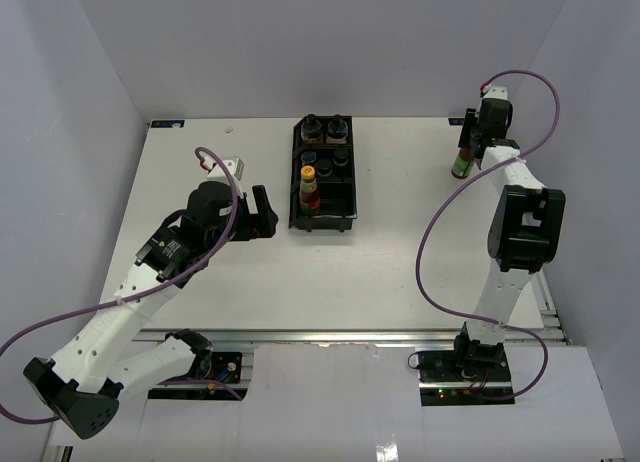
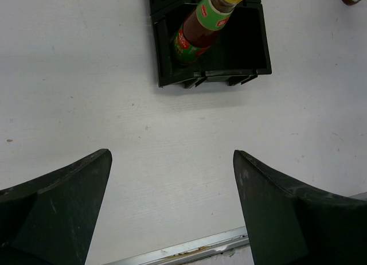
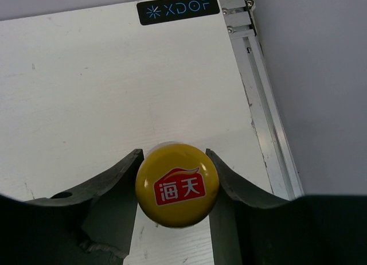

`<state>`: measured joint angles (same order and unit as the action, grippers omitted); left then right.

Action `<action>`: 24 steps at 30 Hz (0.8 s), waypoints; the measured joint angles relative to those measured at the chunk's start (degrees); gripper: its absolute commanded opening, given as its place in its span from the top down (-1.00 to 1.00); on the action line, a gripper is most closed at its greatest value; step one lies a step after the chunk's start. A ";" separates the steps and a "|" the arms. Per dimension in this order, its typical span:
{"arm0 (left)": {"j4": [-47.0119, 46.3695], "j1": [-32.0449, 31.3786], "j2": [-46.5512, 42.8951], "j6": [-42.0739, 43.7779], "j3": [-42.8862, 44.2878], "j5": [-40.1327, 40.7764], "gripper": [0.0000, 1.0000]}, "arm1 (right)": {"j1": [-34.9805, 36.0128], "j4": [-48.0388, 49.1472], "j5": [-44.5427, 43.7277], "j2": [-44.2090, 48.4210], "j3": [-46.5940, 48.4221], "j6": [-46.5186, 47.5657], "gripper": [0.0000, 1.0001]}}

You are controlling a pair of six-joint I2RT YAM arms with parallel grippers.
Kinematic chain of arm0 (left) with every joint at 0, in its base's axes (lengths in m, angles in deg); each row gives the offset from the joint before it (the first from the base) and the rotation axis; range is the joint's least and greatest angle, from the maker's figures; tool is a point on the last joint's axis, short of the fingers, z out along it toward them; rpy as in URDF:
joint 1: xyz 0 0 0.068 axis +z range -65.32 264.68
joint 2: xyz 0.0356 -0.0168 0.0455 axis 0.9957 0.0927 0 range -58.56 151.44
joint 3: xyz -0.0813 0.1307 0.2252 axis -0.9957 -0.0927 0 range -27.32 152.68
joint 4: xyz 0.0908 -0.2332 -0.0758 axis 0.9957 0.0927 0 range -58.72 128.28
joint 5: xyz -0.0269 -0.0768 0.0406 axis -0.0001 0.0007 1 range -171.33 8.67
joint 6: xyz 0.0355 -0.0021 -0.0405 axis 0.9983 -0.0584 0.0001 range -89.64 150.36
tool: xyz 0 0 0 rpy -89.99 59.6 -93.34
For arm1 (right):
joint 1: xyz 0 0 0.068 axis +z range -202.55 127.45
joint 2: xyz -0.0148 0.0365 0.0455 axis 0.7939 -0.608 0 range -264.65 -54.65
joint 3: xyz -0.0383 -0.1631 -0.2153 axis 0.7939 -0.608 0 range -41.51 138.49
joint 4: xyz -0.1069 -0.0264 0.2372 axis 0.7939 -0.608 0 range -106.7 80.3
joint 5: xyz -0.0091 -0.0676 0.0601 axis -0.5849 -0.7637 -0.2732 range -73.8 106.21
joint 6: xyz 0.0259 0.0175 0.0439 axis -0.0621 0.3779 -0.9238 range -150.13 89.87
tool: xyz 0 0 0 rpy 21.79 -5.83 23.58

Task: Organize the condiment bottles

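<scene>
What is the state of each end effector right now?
Left end effector: open, holding nothing.
Right end effector: closed on a sauce bottle with a yellow cap.

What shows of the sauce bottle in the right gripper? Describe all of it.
The sauce bottle is slim, with a glossy yellow cap bearing a red logo with white characters, red-brown contents and a green label. It is upright near the table's far right corner, well apart from the black tray. The right gripper is shut on it, fingers flanking the cap.
</scene>
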<state>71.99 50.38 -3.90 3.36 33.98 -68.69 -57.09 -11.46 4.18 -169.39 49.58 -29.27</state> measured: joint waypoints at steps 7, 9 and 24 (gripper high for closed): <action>0.05 0.00 -0.26 -0.15 0.00 -0.02 -0.96 | 0.76 -0.37 0.78 2.17 -2.21 1.82 0.85; 0.09 0.00 -0.32 -0.41 0.00 -0.04 -0.96 | 1.55 -1.47 0.90 4.79 -4.53 2.79 0.85; -0.05 0.00 0.29 -2.01 0.77 -1.88 -0.96 | 17.93 -4.37 7.45 26.09 -17.26 3.58 0.85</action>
<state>71.94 50.38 -3.61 1.35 34.74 -70.57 -39.16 -15.83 11.63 -143.29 32.32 -25.69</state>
